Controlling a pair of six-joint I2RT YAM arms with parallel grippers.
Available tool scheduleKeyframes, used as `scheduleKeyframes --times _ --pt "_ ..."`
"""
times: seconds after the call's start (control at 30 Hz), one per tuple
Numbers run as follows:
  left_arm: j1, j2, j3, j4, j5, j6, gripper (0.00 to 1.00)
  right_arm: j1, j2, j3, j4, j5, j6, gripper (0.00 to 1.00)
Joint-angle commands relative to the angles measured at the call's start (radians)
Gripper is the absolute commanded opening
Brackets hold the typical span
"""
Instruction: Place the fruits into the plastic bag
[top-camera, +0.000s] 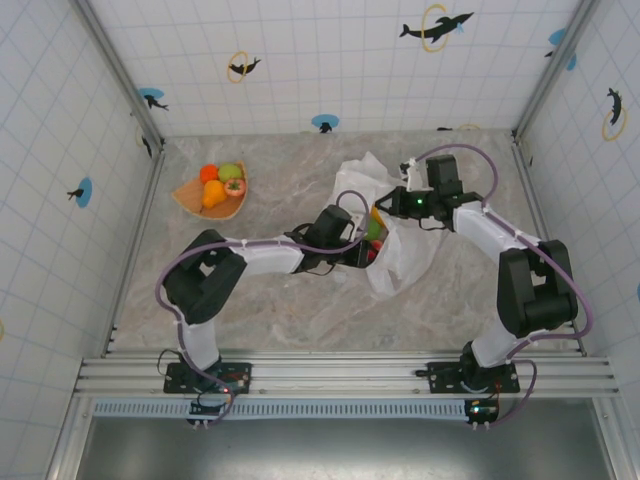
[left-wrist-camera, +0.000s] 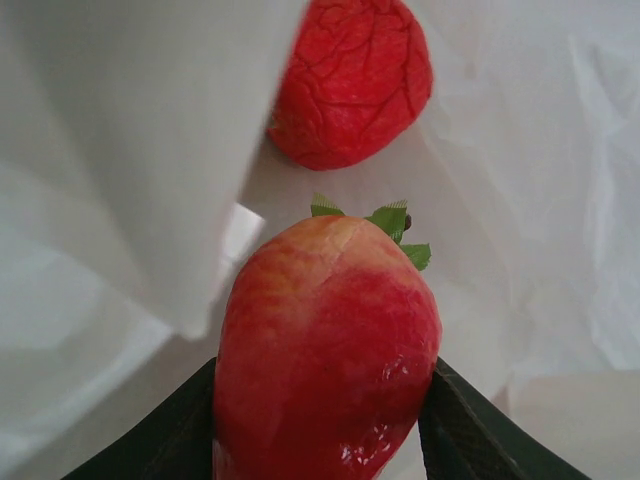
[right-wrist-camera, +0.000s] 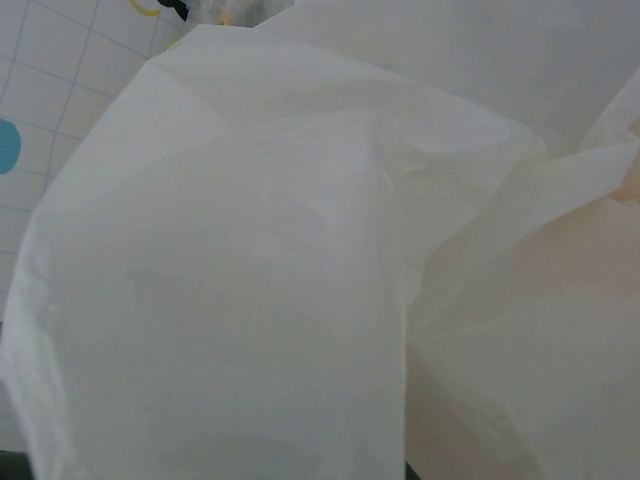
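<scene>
Over the marble surface (top-camera: 300, 300), the left hand (top-camera: 366, 247) clamped a red fruit (left-wrist-camera: 325, 350) inside the bag (top-camera: 410, 260); the right hand (top-camera: 403, 200) pinched its rim. A slipping rim could spill it.

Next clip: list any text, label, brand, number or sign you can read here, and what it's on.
No readable text anywhere.
Plastic bag, red-yellow fruit, tray fruits and table: no print or labels.
Wall stickers: dolphin pictures with rings, no lettering.
</scene>
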Motion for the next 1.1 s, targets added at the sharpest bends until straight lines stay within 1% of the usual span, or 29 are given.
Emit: scheduleKeyframes --times 0.0,0.17,0.33,0.43,0.63,0.8,1.07 --pt "-0.003 0.052 0.057 0.083 -0.040 -0.002 0.51 0.005 -0.005 -0.002 0.044 -0.018 0.026 0.00" --pt "-0.002 0.103 0.077 0.163 -0.153 -0.005 0.52 0.008 -0.012 -0.029 0.050 -0.016 0.030 0.00" --pt "-0.002 0.144 0.086 0.204 -0.180 -0.008 0.56 0.004 -0.021 -0.048 0.042 -0.014 0.020 0.00" --pt "-0.002 0.134 0.069 0.211 -0.185 -0.002 0.62 -0.002 -0.023 -0.050 0.038 -0.011 0.015 0.00" --pt "-0.003 0.064 0.024 0.187 -0.211 0.042 0.71 -0.008 -0.020 -0.049 0.039 -0.013 0.013 0.00" --pt "-0.001 -0.023 -0.031 0.147 -0.247 0.074 0.76 -0.011 -0.022 -0.049 0.036 -0.010 0.009 0.00" --pt "0.002 -0.165 -0.158 0.055 -0.245 0.096 0.78 -0.020 -0.019 -0.050 0.036 -0.009 0.004 0.00"
